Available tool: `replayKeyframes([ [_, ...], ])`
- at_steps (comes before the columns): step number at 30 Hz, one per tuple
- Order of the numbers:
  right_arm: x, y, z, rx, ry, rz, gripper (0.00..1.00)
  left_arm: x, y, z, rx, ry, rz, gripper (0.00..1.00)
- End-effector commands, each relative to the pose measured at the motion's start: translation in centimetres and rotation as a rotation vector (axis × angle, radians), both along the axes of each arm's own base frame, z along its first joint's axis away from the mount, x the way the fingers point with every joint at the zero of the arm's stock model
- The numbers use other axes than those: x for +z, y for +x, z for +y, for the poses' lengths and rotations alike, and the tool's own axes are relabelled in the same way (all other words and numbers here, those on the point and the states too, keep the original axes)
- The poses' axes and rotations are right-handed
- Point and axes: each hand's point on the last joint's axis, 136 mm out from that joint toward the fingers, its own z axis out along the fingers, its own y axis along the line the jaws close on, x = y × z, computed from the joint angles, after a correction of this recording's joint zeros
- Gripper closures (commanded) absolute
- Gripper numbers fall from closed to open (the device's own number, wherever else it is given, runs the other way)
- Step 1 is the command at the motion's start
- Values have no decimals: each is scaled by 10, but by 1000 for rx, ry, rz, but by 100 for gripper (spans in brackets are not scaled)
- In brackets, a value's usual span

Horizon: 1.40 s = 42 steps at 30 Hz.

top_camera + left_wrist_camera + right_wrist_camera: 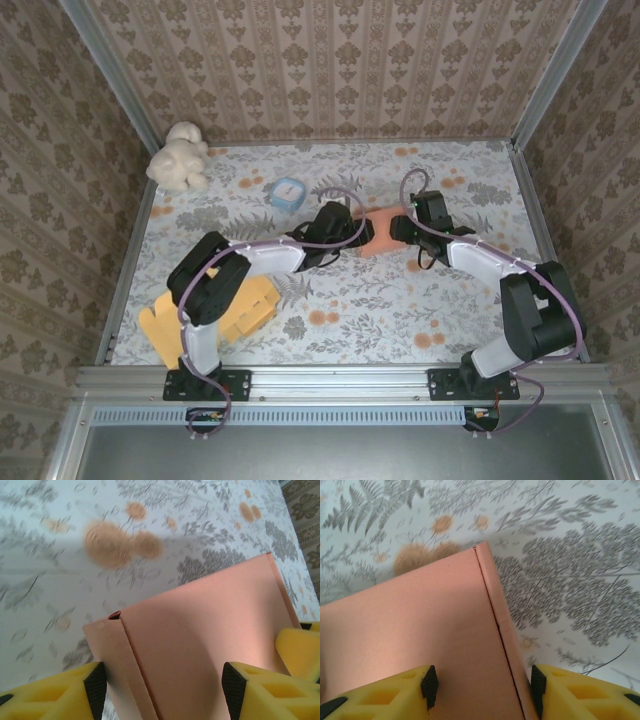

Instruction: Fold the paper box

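Left gripper [162, 689] and right gripper [482, 685] each straddle the salmon-pink paper box [375, 240] lying mid-table; whether either is clamped on it cannot be told. If you squeeze unevenly, a panel could crease wrongly or skid across the floral tablecloth [400, 320].

From above, the left gripper [358, 238] and right gripper [402, 232] cover only the left and right ends of the paper box [380, 246]. At both wrists its near end runs off frame, and we cannot tell whether the pads [95, 687] touch it.
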Motion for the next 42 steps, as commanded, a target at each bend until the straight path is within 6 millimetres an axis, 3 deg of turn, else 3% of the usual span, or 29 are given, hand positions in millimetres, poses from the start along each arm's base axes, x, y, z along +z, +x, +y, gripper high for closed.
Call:
replayKeyframes([
  [1,22,17,3,-11,58,-90,45,19,0,-41,-153,-34,-50,36],
  [6,27,38,-23,-81,62,-138,45,16,24,-68,-183,-34,-81,36],
  [16,11,66,-64,-187,66,-89,45,12,67,-106,-219,-73,-89,36],
  [26,1,76,-110,-334,108,-27,44,0,86,-131,-239,-72,-71,36],
  [36,-13,80,-132,-396,182,17,42,-8,94,-137,-238,-39,-66,35],
  [42,-4,76,-141,-408,144,-11,41,-6,99,-126,-204,11,-71,33],
])
